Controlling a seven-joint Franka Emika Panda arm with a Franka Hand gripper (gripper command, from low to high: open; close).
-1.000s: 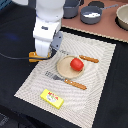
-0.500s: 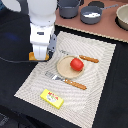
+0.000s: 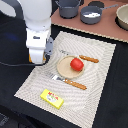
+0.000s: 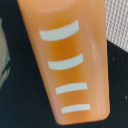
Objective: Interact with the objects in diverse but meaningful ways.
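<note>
bread loaf fills the wrist view, hiding the hand; the loaf is not gripped.

No legible text anywhere.

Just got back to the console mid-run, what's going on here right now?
The arm is down at the placemat edge on the exterior view's left, its gripper right over the orange bread loaf, which fills the wrist view. The jaws are not closed on it. The red tomato sits on the beige plate, with orange-handled cutlery beside the plate. The yellow packet lies near the mat's front edge; the grey pot and saucepan stand at the back.
</note>
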